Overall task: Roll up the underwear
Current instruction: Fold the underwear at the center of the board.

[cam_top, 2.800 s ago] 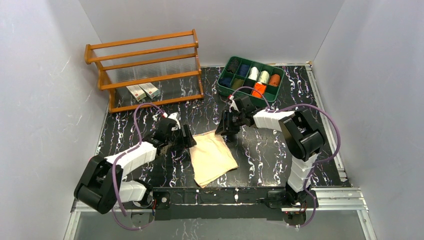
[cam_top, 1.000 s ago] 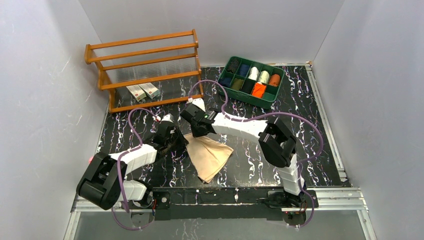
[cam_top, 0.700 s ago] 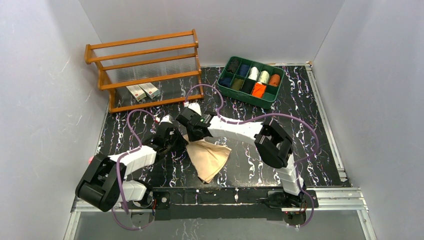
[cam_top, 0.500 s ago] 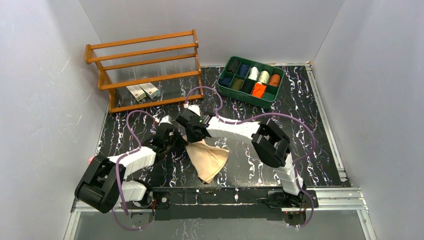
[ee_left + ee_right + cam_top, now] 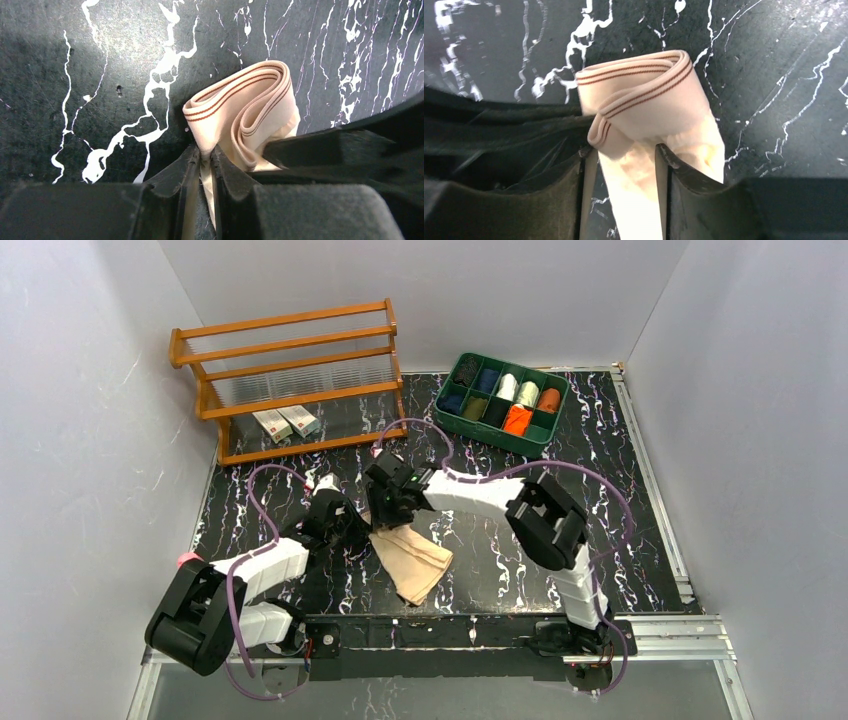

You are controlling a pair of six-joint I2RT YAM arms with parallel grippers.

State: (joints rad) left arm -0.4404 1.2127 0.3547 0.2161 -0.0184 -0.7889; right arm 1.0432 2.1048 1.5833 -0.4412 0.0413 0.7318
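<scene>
Beige underwear (image 5: 410, 558) lies on the black marbled table (image 5: 610, 510), well apart from the green tray (image 5: 486, 439), nearer the arm bases than the tray and off to its left. The garment is folded into a narrow strip that runs away from the tray at a slant. Its waistband (image 5: 240, 100), marked with thin brown double stripes, is at the end closest to the tray and is curled over on itself in a loose loop.

Both grippers meet at that curled end. The left gripper (image 5: 205, 152) is on the side of the cloth farther from the tray, and its jaws are pressed nearly together with a thin edge of the beige underwear pinched between them. The right gripper (image 5: 624, 155) is on the side facing the tray. Its jaws stand apart and the strip of cloth passes through the gap between them, with the looped waistband just beyond the fingertips. That cloth looks loose rather than squeezed.

Orange underwear (image 5: 517, 420) sits rolled inside the tray, in a near-row compartment toward its right end, among dark blue, green, black and white rolls (image 5: 507, 387). A wooden rack (image 5: 290, 380) stands to the left of the tray, near the back wall.
</scene>
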